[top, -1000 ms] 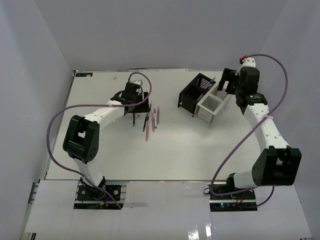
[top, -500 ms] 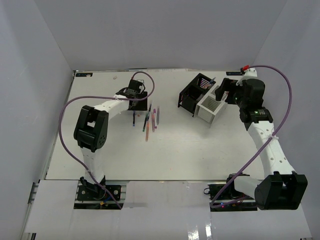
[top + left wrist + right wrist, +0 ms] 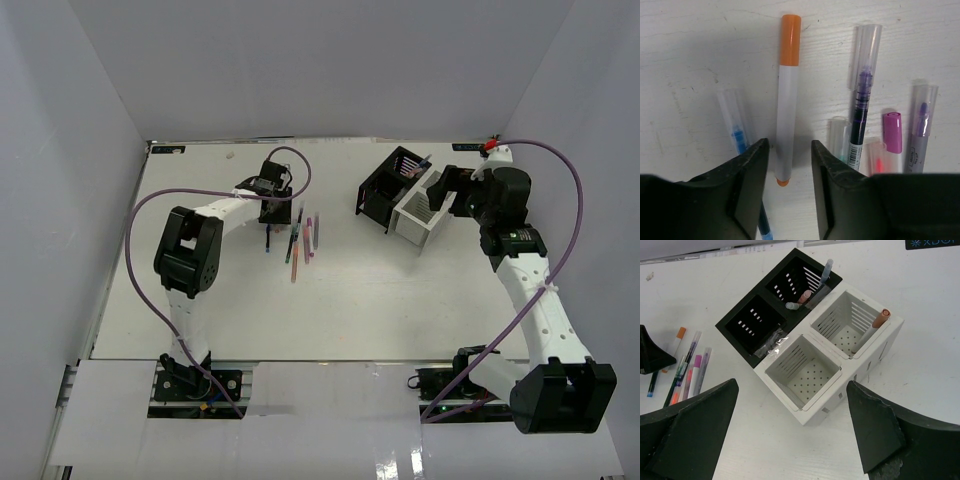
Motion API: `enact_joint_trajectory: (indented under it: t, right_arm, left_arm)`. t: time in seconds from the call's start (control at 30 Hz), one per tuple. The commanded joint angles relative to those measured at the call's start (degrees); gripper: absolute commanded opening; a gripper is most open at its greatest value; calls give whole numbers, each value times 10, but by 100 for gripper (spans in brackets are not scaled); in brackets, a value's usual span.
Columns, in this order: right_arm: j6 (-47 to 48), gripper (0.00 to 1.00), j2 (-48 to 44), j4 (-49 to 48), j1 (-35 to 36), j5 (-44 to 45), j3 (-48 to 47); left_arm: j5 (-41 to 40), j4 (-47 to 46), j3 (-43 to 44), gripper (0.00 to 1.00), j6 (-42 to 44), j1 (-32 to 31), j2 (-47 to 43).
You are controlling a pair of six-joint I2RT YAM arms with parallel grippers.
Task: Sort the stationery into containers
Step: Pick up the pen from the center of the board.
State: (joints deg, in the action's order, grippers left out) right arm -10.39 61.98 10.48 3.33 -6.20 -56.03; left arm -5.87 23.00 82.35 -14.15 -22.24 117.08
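Note:
Several pens lie in a loose row on the table (image 3: 302,238). My left gripper (image 3: 277,207) is low over their left end. In the left wrist view it (image 3: 788,146) is open, its jaws on either side of the near end of a white marker with an orange cap (image 3: 788,95), not closed on it. A blue pen (image 3: 737,134) and a purple pen (image 3: 862,92) lie beside it. The black container (image 3: 765,326) and white container (image 3: 837,382) stand side by side. My right gripper (image 3: 792,390) is open and empty above the white one.
The black container holds three pens (image 3: 822,275) in its far compartment. The white one holds a peach marker (image 3: 871,331) in its far compartment. A pink-capped marker (image 3: 892,131) and other pens lie right of the left gripper. The enclosure walls stand close behind the containers.
My left arm has folded in, and its gripper has shifted slightly right onto the pens. My right arm has swung outward, and its gripper has drawn nearer above the white container.

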Motion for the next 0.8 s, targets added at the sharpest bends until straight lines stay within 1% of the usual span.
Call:
enact_joint_trajectory:
  t: [0.0, 0.2, 0.3, 0.33, 0.4, 0.43, 0.47, 0.57, 0.67, 0.77]
  right_arm:
    - [-7, 95, -13, -15, -1, -10, 8]
    - [-8, 96, -17, -16, -1, -18, 8]
    - [-7, 96, -18, -17, -1, -22, 6]
    - [-6, 96, -18, -17, -1, -23, 6]
    - [-6, 96, -19, -20, -1, -30, 7]
    - [-6, 96, -19, -20, -1, -32, 7]
    - [-6, 96, -18, -22, -1, -36, 8]
    - [-6, 96, -16, -27, 4, -63, 3]
    - [-8, 97, -5, -36, 13, -97, -3]
    - [-20, 97, 20, -44, 38, -162, -20]
  left_arm:
    - [9, 3, 16, 49, 3, 2, -3]
    - [15, 3, 12, 37, -3, 0, 5]
    - [16, 3, 11, 28, -3, -3, 10]
    - [16, 3, 9, 22, -3, -3, 10]
    - [16, 2, 8, 15, -3, -4, 10]
    - [15, 3, 8, 15, -3, -4, 10]
    - [13, 2, 8, 12, -3, -4, 6]
    - [16, 3, 11, 8, 3, -4, -17]
    - [37, 1, 8, 6, 18, -5, -49]
    - [89, -22, -8, 6, 45, -5, -109]
